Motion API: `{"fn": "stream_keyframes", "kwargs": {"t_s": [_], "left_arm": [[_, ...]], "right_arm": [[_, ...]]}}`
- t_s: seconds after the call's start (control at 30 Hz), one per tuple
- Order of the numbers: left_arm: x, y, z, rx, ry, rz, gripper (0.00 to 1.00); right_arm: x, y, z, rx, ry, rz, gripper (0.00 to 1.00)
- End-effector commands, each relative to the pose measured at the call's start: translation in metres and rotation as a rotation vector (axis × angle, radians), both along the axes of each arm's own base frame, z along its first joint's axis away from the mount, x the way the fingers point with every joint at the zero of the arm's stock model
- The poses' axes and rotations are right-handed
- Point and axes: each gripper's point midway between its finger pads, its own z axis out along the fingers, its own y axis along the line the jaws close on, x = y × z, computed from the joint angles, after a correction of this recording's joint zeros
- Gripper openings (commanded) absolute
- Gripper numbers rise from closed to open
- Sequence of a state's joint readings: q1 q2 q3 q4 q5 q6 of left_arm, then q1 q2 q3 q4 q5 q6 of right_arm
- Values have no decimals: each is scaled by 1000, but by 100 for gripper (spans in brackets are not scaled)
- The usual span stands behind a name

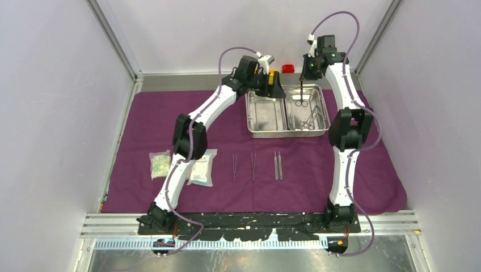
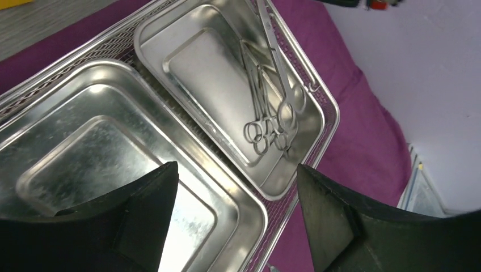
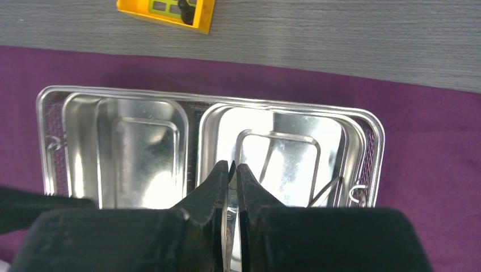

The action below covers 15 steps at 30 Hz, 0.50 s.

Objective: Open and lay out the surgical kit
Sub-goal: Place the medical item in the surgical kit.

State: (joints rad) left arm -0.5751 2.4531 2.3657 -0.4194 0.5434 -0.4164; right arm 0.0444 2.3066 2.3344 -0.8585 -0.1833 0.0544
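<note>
Packets (image 1: 160, 165): two, clear and sealed, flat on the near left of the purple cloth (image 1: 142, 119); one on each side of the left forearm
Tweezers (image 1: 253, 166): thin steel pairs in a row right of the packets; parallel, apart
Tray (image 1: 286, 134): far middle of the cloth; clamps and scissors (image 2: 266, 113) lie in its right compartment
Left gripper (image 2: 235, 175): spread wide, grasping nothing; above the tray's left compartment
Right gripper (image 3: 232, 168): clenched on a ring-handled instrument (image 1: 301, 96); it hangs upright over the right compartment
Bins: yellow bin (image 1: 274, 76), red bin (image 1: 288, 68); beyond the cloth

Pale lilac walls (image 1: 51, 113), grey tabletop (image 3: 340, 39), aluminium frame posts (image 1: 113, 39)
</note>
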Motion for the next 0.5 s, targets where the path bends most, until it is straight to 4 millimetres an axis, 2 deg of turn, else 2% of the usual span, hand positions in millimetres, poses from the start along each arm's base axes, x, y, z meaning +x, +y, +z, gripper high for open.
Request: {"fn": "stream_keyframes", "kwargs": {"t_s": [0.0, 0.27, 0.47], "left_arm": [[6, -27, 37, -161, -41, -15, 78], [-6, -51, 40, -273, 13, -81, 77], [-13, -47, 48, -283, 21, -94, 77]], "right_arm": [[-17, 15, 67, 73, -105, 2, 0], [-37, 30, 75, 99, -104, 20, 0], [-52, 30, 71, 80, -90, 26, 0]]}}
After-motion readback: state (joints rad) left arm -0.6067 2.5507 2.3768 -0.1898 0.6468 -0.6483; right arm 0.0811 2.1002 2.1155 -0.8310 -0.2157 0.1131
